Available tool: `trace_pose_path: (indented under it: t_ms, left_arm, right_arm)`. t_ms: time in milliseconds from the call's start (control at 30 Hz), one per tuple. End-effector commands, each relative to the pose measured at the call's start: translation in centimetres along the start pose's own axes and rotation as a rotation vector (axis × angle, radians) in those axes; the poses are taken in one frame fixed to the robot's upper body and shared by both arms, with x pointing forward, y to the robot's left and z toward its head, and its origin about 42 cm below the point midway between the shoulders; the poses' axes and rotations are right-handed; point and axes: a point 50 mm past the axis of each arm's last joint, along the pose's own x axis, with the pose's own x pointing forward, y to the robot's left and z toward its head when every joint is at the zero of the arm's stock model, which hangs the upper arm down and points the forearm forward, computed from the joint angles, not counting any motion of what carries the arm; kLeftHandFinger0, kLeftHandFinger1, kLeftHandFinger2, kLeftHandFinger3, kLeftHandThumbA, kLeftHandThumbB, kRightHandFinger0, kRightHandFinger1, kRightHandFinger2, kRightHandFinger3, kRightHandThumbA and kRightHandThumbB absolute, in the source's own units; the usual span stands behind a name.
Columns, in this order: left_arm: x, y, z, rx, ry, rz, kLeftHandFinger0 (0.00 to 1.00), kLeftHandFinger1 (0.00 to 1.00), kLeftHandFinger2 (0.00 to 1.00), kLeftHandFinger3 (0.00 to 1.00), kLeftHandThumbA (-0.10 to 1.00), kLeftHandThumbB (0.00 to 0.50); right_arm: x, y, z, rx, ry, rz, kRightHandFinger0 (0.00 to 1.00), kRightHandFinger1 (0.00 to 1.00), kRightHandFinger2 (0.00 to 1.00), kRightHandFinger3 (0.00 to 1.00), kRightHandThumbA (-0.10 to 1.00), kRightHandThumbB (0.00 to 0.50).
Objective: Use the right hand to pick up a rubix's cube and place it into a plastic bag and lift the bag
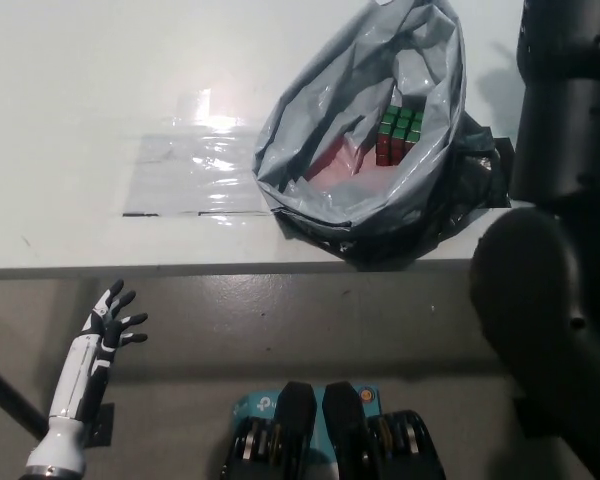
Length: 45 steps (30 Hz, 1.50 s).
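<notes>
The grey plastic bag (320,110) stands pulled up tall on the white table (70,80), its mouth tilted toward the camera and its top edge running out of the picture's top. Inside it lies the Rubik's cube (400,133), with green and red faces showing. My black right arm (570,150) rises close to the camera along the right edge, just right of the bag. Its hand is above the picture's top and hidden. My white left hand (108,322) rests open at the lower left, below the table's front edge.
A clear plastic sheet (195,175) lies flat on the table left of the bag. The table's front edge (180,268) runs across the middle of the picture, with grey floor below it.
</notes>
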Motion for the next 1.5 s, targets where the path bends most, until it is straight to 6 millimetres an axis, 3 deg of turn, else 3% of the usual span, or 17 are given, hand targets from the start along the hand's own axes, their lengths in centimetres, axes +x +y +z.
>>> trace_pose_path:
  t_ms: [0, 33, 67, 100, 133, 167, 200, 233, 267, 367, 433, 533, 700, 867, 1100, 1233, 1467]
  left_arm:
    - [0.9, 0.4, 1.3, 0.023, -0.081, -0.007, 0.73, 0.81, 0.96, 1.00, 1.00, 0.122]
    - [0.9, 0.4, 1.3, 0.023, -0.081, -0.007, 0.73, 0.81, 0.96, 1.00, 1.00, 0.122]
    - [0.9, 0.3, 1.4, 0.018, -0.074, -0.011, 0.74, 0.81, 0.96, 1.00, 1.00, 0.130]
    - [0.9, 0.3, 1.5, 0.016, -0.072, -0.012, 0.74, 0.81, 0.96, 1.00, 1.00, 0.131]
    - [1.1, 0.2, 1.5, 0.018, -0.076, -0.016, 0.74, 0.81, 0.96, 1.00, 1.00, 0.133]
    - [1.2, 0.2, 1.5, 0.020, -0.077, -0.017, 0.74, 0.81, 0.96, 1.00, 1.00, 0.145]
    - [1.2, 0.2, 1.5, 0.020, -0.076, -0.017, 0.74, 0.81, 0.96, 1.00, 1.00, 0.147]
    - [1.6, 0.3, 1.7, 0.025, -0.082, -0.016, 0.73, 0.81, 0.97, 1.00, 1.00, 0.151]
    - [1.9, 0.4, 1.9, 0.030, -0.089, -0.018, 0.73, 0.81, 0.97, 1.00, 1.00, 0.154]
    - [3.2, 0.9, 2.7, 0.037, -0.116, -0.021, 0.74, 0.85, 1.00, 1.00, 1.00, 0.176]
    - [4.2, 1.1, 3.4, 0.021, -0.154, -0.035, 0.87, 0.99, 1.00, 1.00, 1.00, 0.174]
    - [5.4, 0.9, 4.0, -0.001, -0.185, -0.049, 0.99, 1.00, 1.00, 1.00, 1.00, 0.195]
    - [7.0, 0.4, 4.9, 0.007, -0.209, -0.077, 1.00, 1.00, 1.00, 1.00, 1.00, 0.286]
    - [8.0, 0.5, 5.8, 0.017, -0.223, -0.085, 1.00, 1.00, 1.00, 1.00, 1.00, 0.263]
    - [8.9, 0.4, 6.5, 0.007, -0.245, -0.095, 1.00, 1.00, 1.00, 1.00, 1.00, 0.229]
    - [9.2, 0.5, 7.0, 0.020, -0.256, -0.094, 1.00, 1.00, 1.00, 1.00, 1.00, 0.233]
    - [8.9, 0.6, 7.0, 0.019, -0.267, -0.101, 1.00, 1.00, 1.00, 1.00, 1.00, 0.208]
  right_arm:
    - [-3.6, 11.2, 8.0, -0.223, -0.344, 0.364, 0.00, 0.28, 0.77, 0.52, -0.10, 0.145]
    - [-3.6, 11.2, 8.0, -0.223, -0.344, 0.364, 0.00, 0.28, 0.77, 0.52, -0.10, 0.145]
    - [-5.8, 10.6, 8.3, -0.569, -0.517, 0.377, 0.06, 0.41, 0.85, 0.56, -0.07, 0.135]
    - [-6.2, 10.5, 8.3, -0.629, -0.546, 0.382, 0.07, 0.42, 0.82, 0.52, -0.04, 0.136]
    - [-7.4, 9.9, 8.4, -0.734, -0.610, 0.390, 0.27, 0.58, 0.88, 0.53, 0.10, 0.144]
    - [-8.9, 8.9, 8.6, -0.843, -0.689, 0.415, 0.53, 0.83, 1.00, 0.79, 0.27, 0.141]
    - [-9.8, 8.3, 8.7, -0.899, -0.730, 0.432, 0.67, 0.86, 1.00, 0.86, 0.41, 0.141]
    - [-12.2, 7.0, 8.8, -0.980, -0.799, 0.465, 0.84, 1.00, 1.00, 1.00, 0.51, 0.204]
    - [-13.6, 6.2, 9.0, -1.007, -0.826, 0.483, 1.00, 1.00, 1.00, 1.00, 0.65, 0.214]
    - [-17.6, 4.2, 9.8, -1.101, -0.939, 0.535, 1.00, 1.00, 1.00, 1.00, 0.86, 0.215]
    - [-22.0, 1.6, 10.3, -1.130, -1.024, 0.547, 1.00, 1.00, 1.00, 1.00, 1.00, 0.262]
    - [-25.6, -0.5, 10.6, -1.148, -1.099, 0.539, 1.00, 1.00, 1.00, 1.00, 1.00, 0.233]
    - [-30.3, -3.8, 9.7, -1.168, -1.224, 0.467, 1.00, 1.00, 1.00, 1.00, 0.94, 0.234]
    - [-32.3, -5.3, 9.3, -1.210, -1.238, 0.466, 1.00, 1.00, 1.00, 1.00, 0.91, 0.303]
    - [-34.3, -7.9, 4.4, -1.117, -1.196, 0.422, 1.00, 1.00, 1.00, 1.00, 1.00, 0.302]
    - [-33.7, -12.1, -0.5, -1.191, -1.102, 0.389, 1.00, 1.00, 1.00, 1.00, 1.00, 0.214]
    - [-34.9, -18.2, -9.0, -1.310, -0.710, 0.293, 1.00, 1.00, 1.00, 1.00, 1.00, 0.207]
